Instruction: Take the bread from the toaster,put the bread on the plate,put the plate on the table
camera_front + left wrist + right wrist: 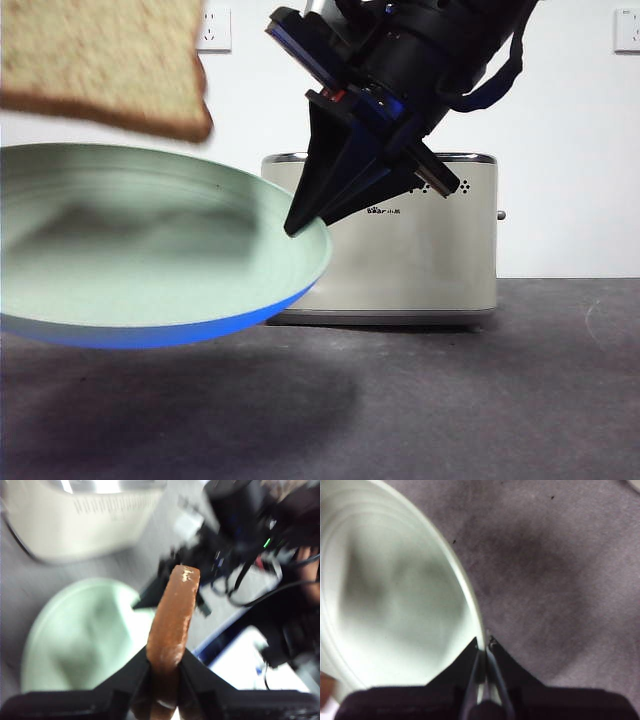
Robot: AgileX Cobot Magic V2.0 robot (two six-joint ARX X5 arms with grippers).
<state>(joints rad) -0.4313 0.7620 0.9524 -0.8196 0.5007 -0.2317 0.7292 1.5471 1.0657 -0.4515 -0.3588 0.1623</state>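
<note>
The worktop [480,400] is dark grey, matt and lightly scuffed, filling the lower part of the front view from the left edge to the right. A cream toaster [420,260] stands directly on it, right of centre and set in from its far edge, in front of the white wall. A broad soft shadow lies on the worktop at lower left of the frame. In the right wrist view the same grey surface fills the right half, with a dark blurred shadow patch.
</note>
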